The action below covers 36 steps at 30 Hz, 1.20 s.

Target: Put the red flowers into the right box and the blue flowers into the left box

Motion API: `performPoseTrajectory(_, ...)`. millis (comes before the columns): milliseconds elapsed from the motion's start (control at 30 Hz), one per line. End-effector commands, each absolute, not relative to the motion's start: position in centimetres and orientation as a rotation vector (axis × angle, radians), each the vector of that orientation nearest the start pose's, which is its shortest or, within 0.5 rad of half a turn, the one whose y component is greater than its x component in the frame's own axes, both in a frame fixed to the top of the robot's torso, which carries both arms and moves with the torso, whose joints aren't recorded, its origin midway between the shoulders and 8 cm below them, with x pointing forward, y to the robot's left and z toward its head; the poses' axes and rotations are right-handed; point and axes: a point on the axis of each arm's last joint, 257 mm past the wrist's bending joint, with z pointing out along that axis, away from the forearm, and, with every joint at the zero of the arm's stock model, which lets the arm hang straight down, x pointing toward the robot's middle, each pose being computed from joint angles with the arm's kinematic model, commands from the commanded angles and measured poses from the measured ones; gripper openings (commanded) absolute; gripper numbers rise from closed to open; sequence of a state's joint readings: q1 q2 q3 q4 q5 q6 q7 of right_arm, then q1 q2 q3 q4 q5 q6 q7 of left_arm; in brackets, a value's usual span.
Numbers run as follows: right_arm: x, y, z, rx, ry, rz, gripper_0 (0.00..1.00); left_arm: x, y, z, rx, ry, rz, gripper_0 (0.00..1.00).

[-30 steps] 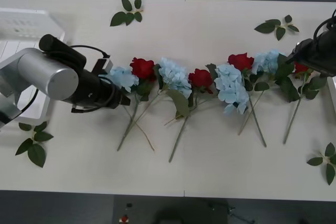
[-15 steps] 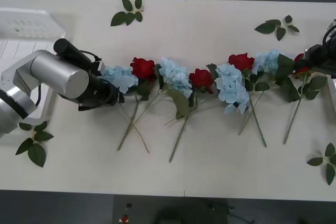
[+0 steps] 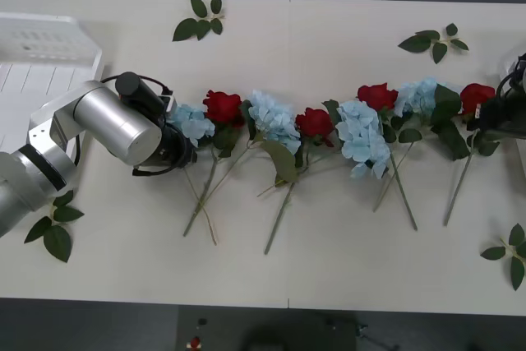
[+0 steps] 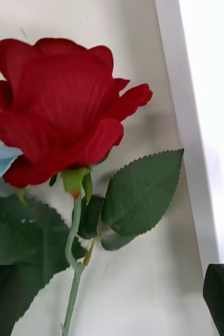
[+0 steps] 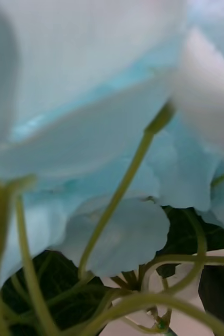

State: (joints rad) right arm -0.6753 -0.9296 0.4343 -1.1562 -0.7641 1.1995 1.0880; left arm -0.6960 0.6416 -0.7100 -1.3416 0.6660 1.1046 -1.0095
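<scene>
Flowers lie in a row across the table (image 3: 329, 277), red and blue alternating, stems pointing toward the near edge. Left gripper (image 3: 182, 147) is pressed in at the leftmost blue flower (image 3: 191, 121), petals right up against its cam (image 5: 91, 105); can't tell how far its fingers are apart or if it has hold of anything. Right gripper (image 3: 493, 114) sits at the far-right end beside the rightmost red flower (image 3: 476, 96) (image 4: 59, 110); finger spread also can't be told. Left box (image 3: 41, 63), white w/ slatted bottom, at the table's left; visible part has no flowers in it. Right box (image 4: 195, 131) shows as a pale edge just beside that red flower; inside not visible. Loose leaf sprigs (image 3: 199, 19) scattered around.
</scene>
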Motion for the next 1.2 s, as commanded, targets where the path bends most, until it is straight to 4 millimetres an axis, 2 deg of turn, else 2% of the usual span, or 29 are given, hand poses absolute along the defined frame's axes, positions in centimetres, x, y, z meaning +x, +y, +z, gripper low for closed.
performPoseTrajectory(33, 55.0, -46.3, -25.4, 0.412, 2.582, -0.197, 1.0, 54.9, 19.1, -31.8, 0.143, 2.598, -0.049, 0.91)
performPoseTrajectory(100, 55.3, -46.2, -25.7, 0.415, 2.573, -0.19, 0.94, 55.0, 19.3, -31.8, 0.147, 2.596, -0.039, 0.6)
performPoseTrajectory(133, 55.5, -46.2, -25.8, 0.414, 2.569, -0.194, 0.89, 55.0, 19.3, -31.8, 0.149, 2.596, -0.037, 0.3)
performPoseTrajectory(167, 55.7, -46.0, -26.0, 0.411, 2.563, -0.193, 0.88, 55.0, 19.3, -31.8, 0.145, 2.595, -0.036, 0.15)
performPoseTrajectory(200, 55.6, -46.1, -26.3, 0.419, 2.565, -0.191, 0.88, 55.0, 19.3, -31.8, 0.148, 2.594, -0.034, 0.08)
performPoseTrajectory(333, 55.8, -45.7, -27.2, 0.426, 2.566, -0.175, 0.88, 55.1, 19.5, -31.8, 0.147, 2.59, -0.023, 0.0)
performPoseTrajectory(700, 56.3, -44.0, -28.6, 0.379, 2.57, -0.177, 0.88, 56.0, 20.4, -31.0, 0.138, 2.559, -0.003, 0.0)
performPoseTrajectory(833, 56.6, -43.3, -29.3, 0.384, 2.582, -0.172, 0.88, 56.9, 20.4, -28.9, 0.121, 2.521, -0.032, 0.0)
performPoseTrajectory(933, 56.8, -42.7, -30.0, 0.394, 2.597, -0.171, 0.86, 57.3, 20.3, -25.2, 0.128, 2.473, -0.09, 0.0)
performPoseTrajectory(1000, 57.0, -42.4, -30.4, 0.375, 2.6, -0.183, 0.77, 56.9, 20.6, -22.0, 0.144, 2.45, -0.128, 0.0)
performPoseTrajectory(1033, 57.1, -42.3, -30.5, 0.369, 2.598, -0.185, 0.75, 56.6, 20.7, -21.1, 0.153, 2.447, -0.135, 0.0)
performPoseTrajectory(1067, 57.2, -42.2, -30.8, 0.369, 2.599, -0.186, 0.57, 55.8, 21.6, -18.8, 0.173, 2.445, -0.136, 0.0)
performPoseTrajectory(1100, 57.3, -42.0, -30.8, 0.373, 2.599, -0.181, 0.48, 55.4, 22.3, -18.0, 0.186, 2.447, -0.122, 0.0)
performPoseTrajectory(1133, 57.3, -41.7, -30.8, 0.383, 2.604, -0.167, 0.28, 54.4, 24.1, -16.6, 0.23, 2.46, -0.07, 0.0)
performPoseTrajectory(1167, 57.4, -41.5, -30.8, 0.397, 2.606, -0.154, 0.21, 53.8, 25.5, -15.8, 0.277, 2.468, -0.022, 0.0)
performPoseTrajectory(1200, 57.5, -41.4, -30.7, 0.403, 2.61, -0.147, 0.16, 52.9, 27.8, -14.6, 0.352, 2.476, 0.06, 0.0)
